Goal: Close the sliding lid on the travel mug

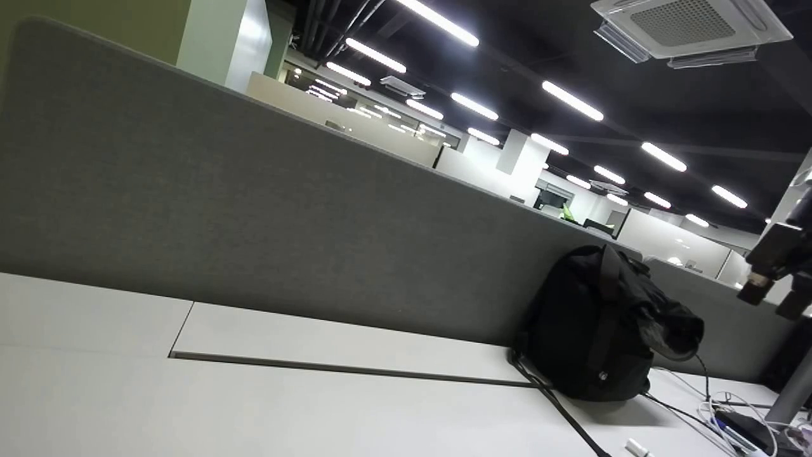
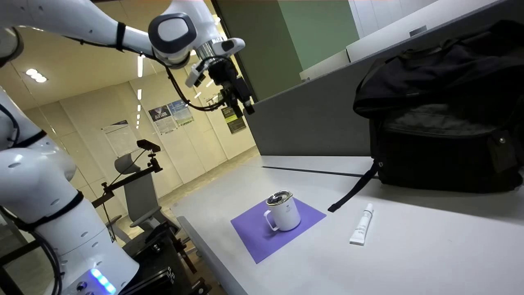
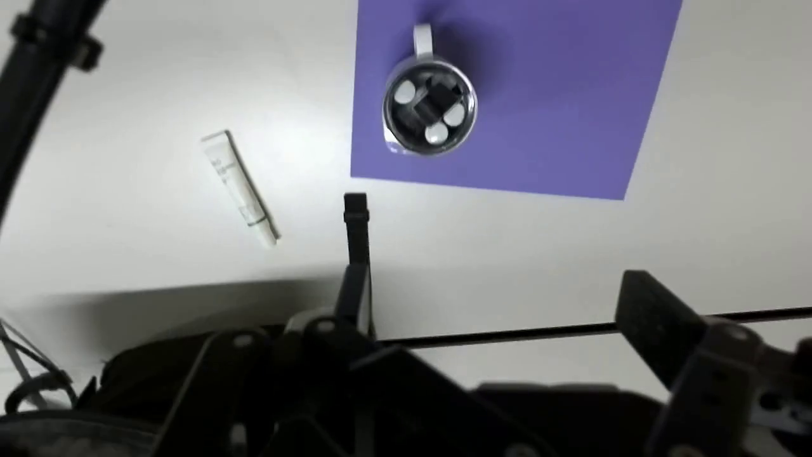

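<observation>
The travel mug [image 2: 285, 216] is white and stands upright on a purple sheet [image 2: 262, 246] on the table. Its handle is at the side. In the wrist view the mug's clear lid [image 3: 406, 130] is seen from above, with a dark slider [image 3: 438, 101] near its middle and pale round spots around it. I cannot tell how far the slider is open. My gripper [image 2: 244, 110] is high above the table, apart from the mug. In the wrist view my gripper [image 3: 495, 279] is open and empty, its fingers wide apart. The gripper [image 1: 774, 298] also shows at the right edge in an exterior view.
A white tube [image 2: 362, 225] lies near the sheet. A black backpack [image 2: 442, 155] stands against a grey divider [image 2: 311, 131]. Its strap [image 3: 357, 235] reaches over the table towards the sheet. A dark slot [image 3: 539, 333] runs along the table's back.
</observation>
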{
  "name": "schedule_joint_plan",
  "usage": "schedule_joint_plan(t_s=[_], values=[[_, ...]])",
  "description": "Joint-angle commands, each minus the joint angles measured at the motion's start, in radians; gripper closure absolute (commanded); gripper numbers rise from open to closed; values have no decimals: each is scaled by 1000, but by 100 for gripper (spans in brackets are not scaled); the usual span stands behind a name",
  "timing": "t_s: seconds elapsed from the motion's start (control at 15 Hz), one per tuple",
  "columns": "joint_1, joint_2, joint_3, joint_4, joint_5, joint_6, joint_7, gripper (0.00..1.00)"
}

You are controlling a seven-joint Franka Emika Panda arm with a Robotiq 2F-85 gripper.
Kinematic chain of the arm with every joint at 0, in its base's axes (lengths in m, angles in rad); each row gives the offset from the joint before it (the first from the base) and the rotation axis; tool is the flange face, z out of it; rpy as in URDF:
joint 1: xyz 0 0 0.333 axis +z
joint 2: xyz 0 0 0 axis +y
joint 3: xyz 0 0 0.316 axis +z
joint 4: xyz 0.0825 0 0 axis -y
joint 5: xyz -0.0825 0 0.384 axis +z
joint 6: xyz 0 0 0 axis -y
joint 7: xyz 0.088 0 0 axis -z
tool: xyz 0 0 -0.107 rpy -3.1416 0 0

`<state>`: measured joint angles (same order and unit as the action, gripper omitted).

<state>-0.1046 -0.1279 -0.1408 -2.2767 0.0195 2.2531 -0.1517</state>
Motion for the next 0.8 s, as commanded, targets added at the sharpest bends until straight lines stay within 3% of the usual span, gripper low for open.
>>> schedule_joint_plan(t_s=[0.0, 0.27, 0.4, 0.47, 0.73], values=[[16, 174, 22, 72, -17, 111, -40, 0], [22, 308, 43, 84, -75, 141, -8, 0], [38, 336, 28, 93, -162, 96, 104, 0], [17, 315, 48, 54, -102, 149, 9, 0], [21, 343, 44, 71, -141, 129, 60, 0]])
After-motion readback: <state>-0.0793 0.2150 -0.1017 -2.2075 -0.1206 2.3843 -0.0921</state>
